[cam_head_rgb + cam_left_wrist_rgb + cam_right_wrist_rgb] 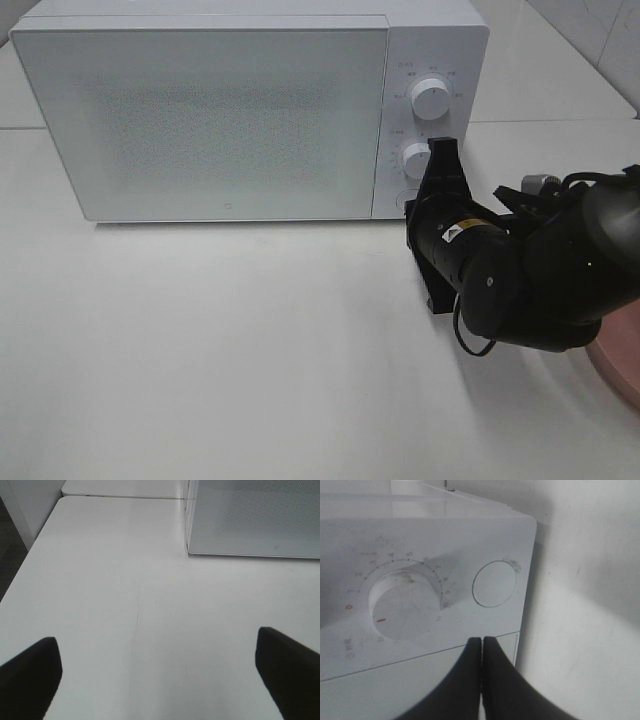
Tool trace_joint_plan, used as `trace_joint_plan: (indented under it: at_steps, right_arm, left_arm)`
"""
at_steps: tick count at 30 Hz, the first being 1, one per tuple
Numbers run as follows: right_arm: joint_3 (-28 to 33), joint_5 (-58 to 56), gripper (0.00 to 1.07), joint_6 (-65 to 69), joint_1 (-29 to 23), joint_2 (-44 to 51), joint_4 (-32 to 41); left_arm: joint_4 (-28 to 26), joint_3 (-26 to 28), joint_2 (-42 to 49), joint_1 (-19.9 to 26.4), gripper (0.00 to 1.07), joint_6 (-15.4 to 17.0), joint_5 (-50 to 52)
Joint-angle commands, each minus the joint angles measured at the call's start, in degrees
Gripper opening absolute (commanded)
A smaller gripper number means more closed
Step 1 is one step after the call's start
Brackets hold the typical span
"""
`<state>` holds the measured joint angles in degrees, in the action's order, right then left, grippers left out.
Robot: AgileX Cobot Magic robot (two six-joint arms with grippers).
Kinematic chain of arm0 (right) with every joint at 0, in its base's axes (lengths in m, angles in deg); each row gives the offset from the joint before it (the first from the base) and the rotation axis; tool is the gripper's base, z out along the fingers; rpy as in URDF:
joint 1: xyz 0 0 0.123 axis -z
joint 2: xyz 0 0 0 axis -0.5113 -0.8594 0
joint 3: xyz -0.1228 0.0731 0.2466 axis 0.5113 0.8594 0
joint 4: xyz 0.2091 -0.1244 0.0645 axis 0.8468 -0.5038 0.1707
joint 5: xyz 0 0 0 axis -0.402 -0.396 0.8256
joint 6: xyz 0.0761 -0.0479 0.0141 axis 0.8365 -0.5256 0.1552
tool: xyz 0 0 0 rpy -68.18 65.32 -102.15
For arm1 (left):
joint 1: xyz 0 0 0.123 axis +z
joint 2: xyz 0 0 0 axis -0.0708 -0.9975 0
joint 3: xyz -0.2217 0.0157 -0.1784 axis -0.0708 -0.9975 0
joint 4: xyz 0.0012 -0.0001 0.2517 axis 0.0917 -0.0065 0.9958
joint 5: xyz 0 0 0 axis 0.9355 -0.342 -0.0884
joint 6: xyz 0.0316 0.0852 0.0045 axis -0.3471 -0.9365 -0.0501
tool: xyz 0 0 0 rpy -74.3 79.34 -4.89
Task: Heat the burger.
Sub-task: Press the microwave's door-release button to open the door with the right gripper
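The burger is not in view. The white microwave (220,110) stands at the back with its frosted door shut; nothing shows through it. My right gripper (440,150) is shut and empty, its tips just in front of the control panel beside the lower knob (416,159). In the right wrist view the closed fingertips (481,641) sit close to the panel, near the lower dial (405,602) and the round button (494,584). My left gripper (160,680) is open and empty above bare table, to the left of the microwave's corner (250,525). It is outside the exterior view.
The upper knob (430,98) sits above the lower one on the panel. The edge of a flat pink plate (622,365) shows at the right, partly under my right arm. A white table (220,340) lies in front of the microwave.
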<state>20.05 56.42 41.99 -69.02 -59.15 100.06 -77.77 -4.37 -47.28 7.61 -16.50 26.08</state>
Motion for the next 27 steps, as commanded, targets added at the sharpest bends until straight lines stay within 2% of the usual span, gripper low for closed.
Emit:
trace_joint_plan:
  at_steps: [1, 11, 27]
  right_arm:
    - [-0.92, -1.38, 0.0, 0.29, 1.09, -0.57, -1.03]
    - [-4.87, -3.15, 0.0, 0.17, 5.44, -4.41, -4.07]
    - [-10.49, -5.1, 0.0, 1.49, 8.42, -8.77, -6.13]
  left_arm:
    - [-0.29, -0.23, 0.17, -0.23, 0.98, -0.11, 0.17]
    - [-0.29, -0.23, 0.17, -0.23, 0.98, -0.11, 0.17]
    - [-0.29, -0.23, 0.17, -0.23, 0.98, -0.11, 0.17]
